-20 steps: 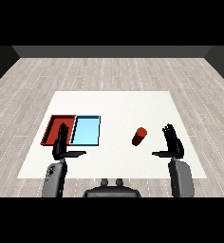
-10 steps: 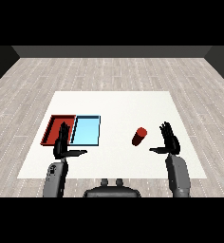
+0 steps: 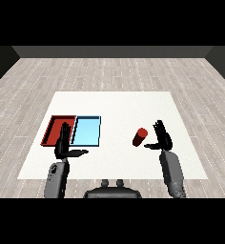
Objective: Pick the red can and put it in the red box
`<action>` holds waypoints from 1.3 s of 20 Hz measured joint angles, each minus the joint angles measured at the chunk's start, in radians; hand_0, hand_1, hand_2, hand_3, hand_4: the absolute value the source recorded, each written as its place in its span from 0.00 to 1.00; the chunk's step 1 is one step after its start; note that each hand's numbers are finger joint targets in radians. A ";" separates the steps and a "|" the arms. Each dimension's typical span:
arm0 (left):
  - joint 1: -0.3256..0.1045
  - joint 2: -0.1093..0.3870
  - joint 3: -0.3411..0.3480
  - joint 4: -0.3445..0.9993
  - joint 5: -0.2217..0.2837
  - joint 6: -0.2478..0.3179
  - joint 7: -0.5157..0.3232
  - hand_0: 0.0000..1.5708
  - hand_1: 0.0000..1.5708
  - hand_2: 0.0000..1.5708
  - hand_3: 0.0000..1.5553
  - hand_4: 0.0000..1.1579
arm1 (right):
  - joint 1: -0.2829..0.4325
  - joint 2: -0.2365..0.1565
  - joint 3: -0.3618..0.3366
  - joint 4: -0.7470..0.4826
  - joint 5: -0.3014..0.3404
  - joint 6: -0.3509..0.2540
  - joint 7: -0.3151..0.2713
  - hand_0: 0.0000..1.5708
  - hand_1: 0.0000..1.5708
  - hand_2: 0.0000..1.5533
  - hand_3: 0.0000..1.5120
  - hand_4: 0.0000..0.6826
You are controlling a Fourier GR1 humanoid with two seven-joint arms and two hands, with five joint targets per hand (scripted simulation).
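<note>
While right hand hovers open, red can just beside, untouched

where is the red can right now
In the head view the red can stands on the white table, right of the light blue tray and just left of the open right hand, which is not holding it.

White square table on grey wood-plank floor. Lying on it: flat red rectangular tray and flat light blue rectangular tray, side by side, touching, the left hand's fingers over the red one. Small red cylindrical can stands just left of the right hand's fingers, apart from them.
</note>
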 measured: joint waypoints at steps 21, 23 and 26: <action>0.001 0.010 0.020 -0.016 0.029 -0.018 0.009 0.00 0.00 0.00 0.00 0.00 | -0.120 0.048 0.028 0.259 -0.010 -0.041 -0.116 0.00 0.00 0.00 0.00 0.00; 0.003 0.006 0.015 -0.025 0.028 -0.014 0.021 0.00 0.00 0.00 0.00 0.00 | -0.134 0.043 0.026 0.285 -0.016 -0.035 -0.122 0.00 0.00 0.00 0.00 0.00; -0.012 0.010 0.026 0.005 0.035 -0.020 0.006 0.00 0.00 0.00 0.00 0.00 | -0.123 0.042 0.033 0.299 -0.015 -0.025 -0.145 0.00 0.00 0.00 0.00 0.00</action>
